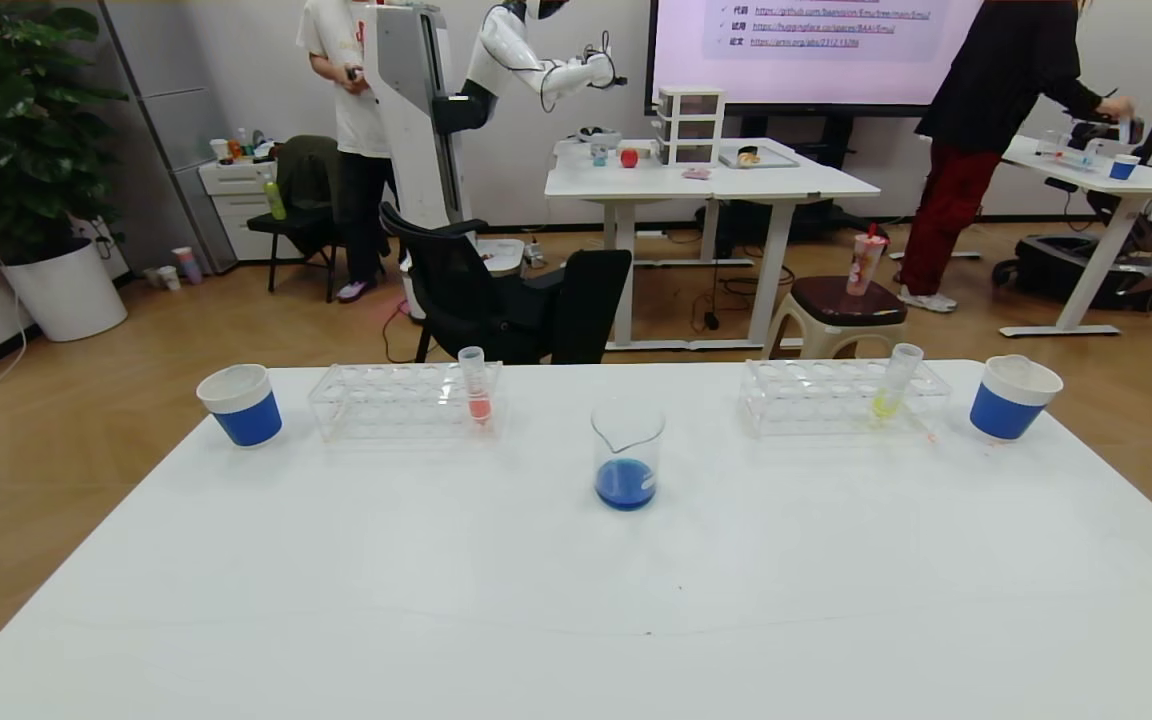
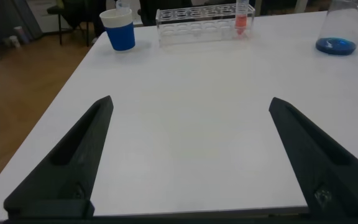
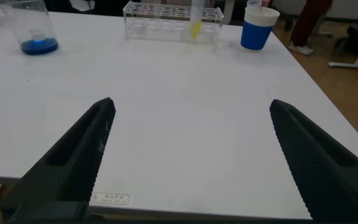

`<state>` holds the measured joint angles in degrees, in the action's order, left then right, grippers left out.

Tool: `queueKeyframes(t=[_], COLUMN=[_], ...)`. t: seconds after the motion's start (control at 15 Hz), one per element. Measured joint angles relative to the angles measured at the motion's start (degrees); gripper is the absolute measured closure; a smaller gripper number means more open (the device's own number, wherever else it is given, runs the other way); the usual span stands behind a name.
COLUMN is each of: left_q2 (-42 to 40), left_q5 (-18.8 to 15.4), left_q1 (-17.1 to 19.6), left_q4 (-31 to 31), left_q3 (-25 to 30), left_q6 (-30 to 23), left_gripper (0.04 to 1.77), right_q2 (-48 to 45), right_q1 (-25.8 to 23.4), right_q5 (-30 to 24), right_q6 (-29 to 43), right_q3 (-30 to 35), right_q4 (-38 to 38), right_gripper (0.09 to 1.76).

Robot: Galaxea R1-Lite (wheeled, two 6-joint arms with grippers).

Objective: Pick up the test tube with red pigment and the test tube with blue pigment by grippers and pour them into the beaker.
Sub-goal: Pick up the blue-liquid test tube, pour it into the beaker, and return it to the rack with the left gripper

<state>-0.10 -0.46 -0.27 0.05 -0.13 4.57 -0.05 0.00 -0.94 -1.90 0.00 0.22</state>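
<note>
Both my grippers hang low over the near edge of the white table [image 1: 336, 600], fingers spread wide, holding nothing: the left gripper [image 2: 188, 155] and the right gripper [image 3: 191, 155].

Blue liquid already sits in the beaker [image 1: 625, 455], so I judge the blue pour done. No blue-filled tube shows anywhere.

What remains, as I judge it, is the red. The test tube with red pigment [image 1: 476, 385] stands upright in the left clear rack [image 1: 401, 400], well ahead of my left gripper and toward its inner side. Next I must reach forward and close on its upper part.

Only the head view shows both racks together; neither gripper appears there. My right wrist view shows the yellow-liquid tube [image 3: 196, 18] in the right rack [image 3: 173, 22], with a blue-banded paper cup [image 3: 258, 28] beside it.
</note>
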Motion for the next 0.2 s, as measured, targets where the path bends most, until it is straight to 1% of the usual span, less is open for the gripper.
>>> queueKeyframes(t=[0.2], left_q2=[0.0], left_q5=[0.2], left_q1=[0.0], left_q4=[0.0], left_q3=[0.1], left_q6=[-1.7], left_gripper=[0.06], right_q2=[0.0], right_q1=[0.0], right_q5=[0.0], right_q6=[0.0], right_q3=[0.0], right_q4=[0.0], right_gripper=[0.11])
